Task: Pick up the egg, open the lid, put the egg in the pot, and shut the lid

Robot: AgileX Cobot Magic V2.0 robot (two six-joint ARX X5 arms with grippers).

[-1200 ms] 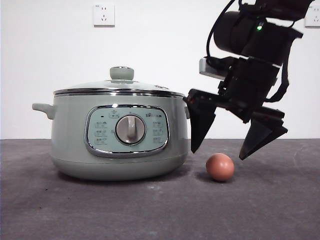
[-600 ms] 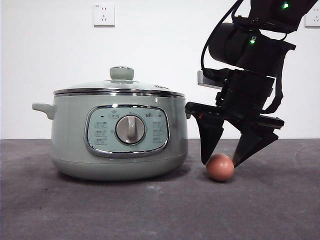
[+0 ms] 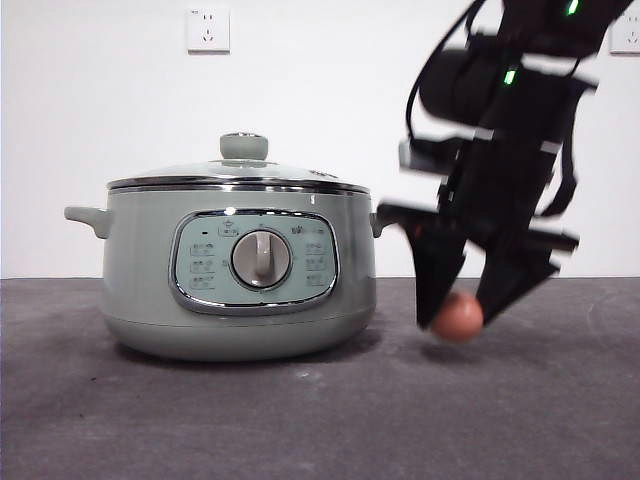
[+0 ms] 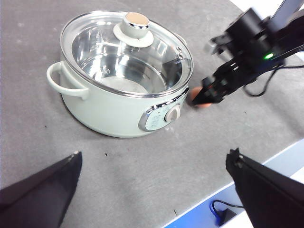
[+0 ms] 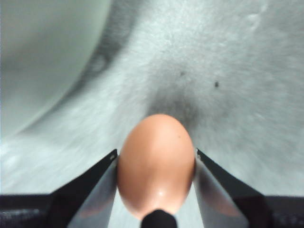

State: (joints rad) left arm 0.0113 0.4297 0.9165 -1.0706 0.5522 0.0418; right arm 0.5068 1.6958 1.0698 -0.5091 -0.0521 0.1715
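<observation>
The reddish-brown egg [image 3: 458, 322] sits between the jaws of my right gripper [image 3: 459, 312], just above the table and to the right of the pot [image 3: 150, 290]. The right wrist view shows that gripper [image 5: 156, 153] shut on the egg [image 5: 156, 166]. The pale green pot stands on the table with its glass lid [image 3: 180, 172] on it, knob [image 3: 244, 147] on top. The left wrist view shows the pot [image 4: 109, 111], the lid [image 4: 95, 52] and the egg [image 4: 198, 100] beside the pot. My left gripper [image 4: 154, 154] is open and empty, high above the table in front of the pot.
The grey table [image 3: 300, 420] runs around the pot. Its front edge [image 4: 223, 190] lies close below my left gripper, with a cable on blue floor beyond. A white wall with a socket [image 3: 208, 30] stands behind.
My right gripper came down around the egg, closed on it and has lifted it slightly off the table and a little to the right. The pot and lid have not moved.
</observation>
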